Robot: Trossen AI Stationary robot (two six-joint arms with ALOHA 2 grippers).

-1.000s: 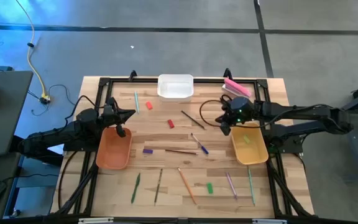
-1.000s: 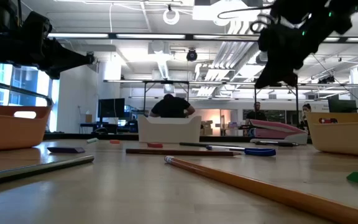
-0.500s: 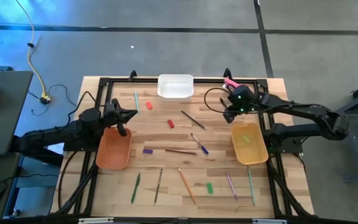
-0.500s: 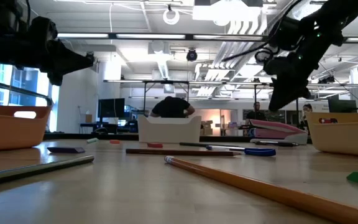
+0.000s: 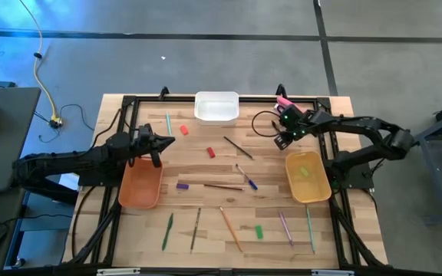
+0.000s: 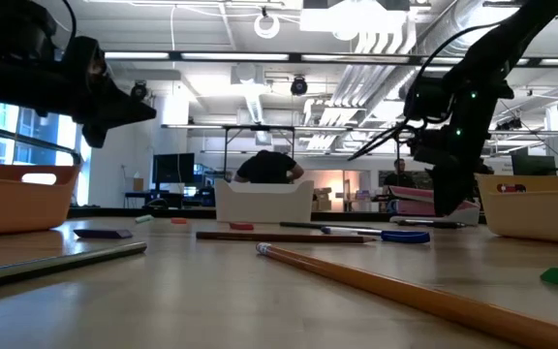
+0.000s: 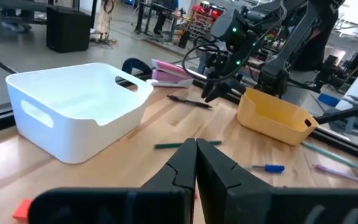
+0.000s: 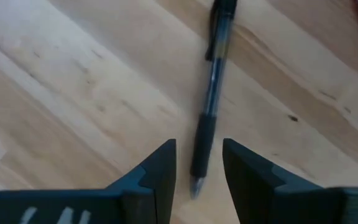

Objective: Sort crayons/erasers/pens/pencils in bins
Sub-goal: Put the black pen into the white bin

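My right gripper [image 5: 282, 139] is open and low over the table, just beyond the mustard yellow bin [image 5: 308, 177]. A black pen [image 8: 213, 81] lies flat on the wood, and its tip end sits between my right fingers without touching them. This pen [image 7: 188, 101] also shows in the left wrist view. My left gripper [image 5: 167, 140] is shut and holds nothing. It hovers over the far end of the orange-brown bin [image 5: 140, 184]. The white bin [image 5: 217, 106] stands at the far edge. Crayons [image 5: 211, 152], pens [image 5: 249, 182] and pencils [image 5: 230, 228] lie scattered on the table.
A pink block [image 5: 285, 101] lies at the far right, close behind my right gripper. A cable loop [image 5: 261, 126] hangs from the right arm. A greenish piece [image 5: 304, 170] lies in the yellow bin. Long sticks crowd the near half of the table.
My right gripper has moved from above the yellow bin's far end toward the table's far edge. It has come down close to the table by the pink block, and its fingers have parted. My left gripper has shifted slightly toward the table's right.
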